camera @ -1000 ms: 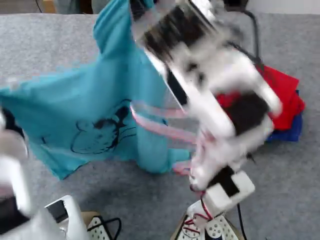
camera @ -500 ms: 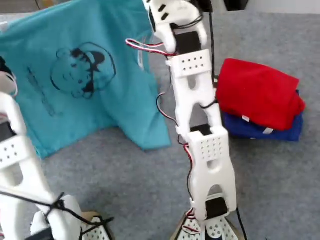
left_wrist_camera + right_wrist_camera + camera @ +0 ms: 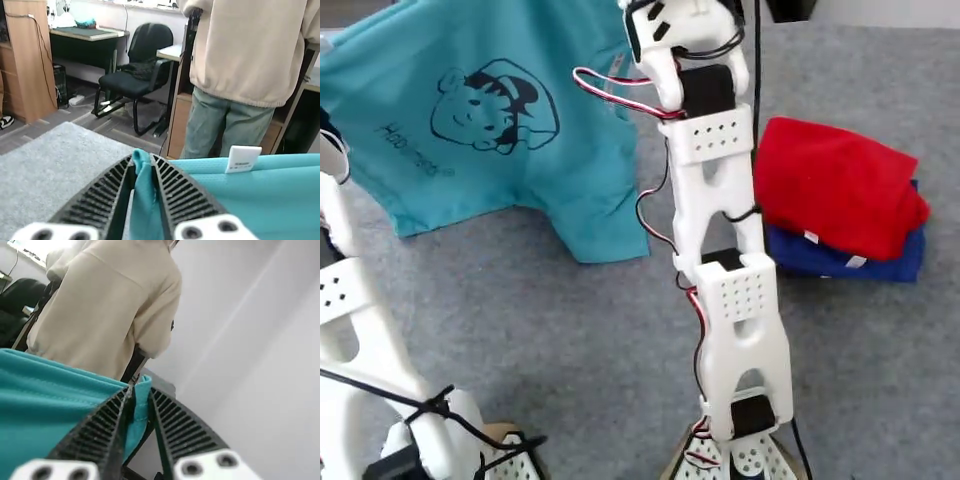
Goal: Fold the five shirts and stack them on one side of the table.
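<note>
Ahead of the left gripper: black office chair at a dark desk, wooden cabinet nearby; beyond the right gripper, plain white wall.

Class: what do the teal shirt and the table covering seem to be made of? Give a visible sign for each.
The teal shirt: thin matte knit, probably cotton or a blend; it drapes, creases, shows a stitched hem. The table covering: grey felt or short-pile carpet, given its fuzzy, speckled texture.
</note>
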`<state>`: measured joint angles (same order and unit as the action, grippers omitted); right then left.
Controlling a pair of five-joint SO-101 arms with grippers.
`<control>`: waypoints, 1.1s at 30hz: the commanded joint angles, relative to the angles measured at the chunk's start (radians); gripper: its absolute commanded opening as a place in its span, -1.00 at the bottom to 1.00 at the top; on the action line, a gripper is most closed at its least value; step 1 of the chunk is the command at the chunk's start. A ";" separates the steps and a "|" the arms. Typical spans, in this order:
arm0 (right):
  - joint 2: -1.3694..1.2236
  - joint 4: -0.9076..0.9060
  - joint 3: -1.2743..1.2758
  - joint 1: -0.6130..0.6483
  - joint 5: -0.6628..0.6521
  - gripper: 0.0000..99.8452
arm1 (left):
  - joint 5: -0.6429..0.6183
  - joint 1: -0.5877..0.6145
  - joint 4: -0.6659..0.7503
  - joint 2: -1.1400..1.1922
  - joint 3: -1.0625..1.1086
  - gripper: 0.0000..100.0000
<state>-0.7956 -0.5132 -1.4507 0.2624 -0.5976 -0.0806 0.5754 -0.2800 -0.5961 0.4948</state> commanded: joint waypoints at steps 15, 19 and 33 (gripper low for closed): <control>0.415 -0.457 -0.220 0.005 0.058 -0.97 | 0.011 0.097 -0.707 -0.339 -0.532 -0.94; 0.567 -0.626 -0.220 0.048 0.075 -0.97 | 0.011 0.105 -0.881 -0.413 -0.613 -0.94; 0.855 -0.743 -0.148 0.052 0.103 -0.97 | 0.075 0.104 -1.071 -0.724 -0.621 -0.94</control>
<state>0.0560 -1.2528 -1.6548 0.3069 -0.5040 -0.0130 0.6736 -1.3510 -1.3080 -0.1741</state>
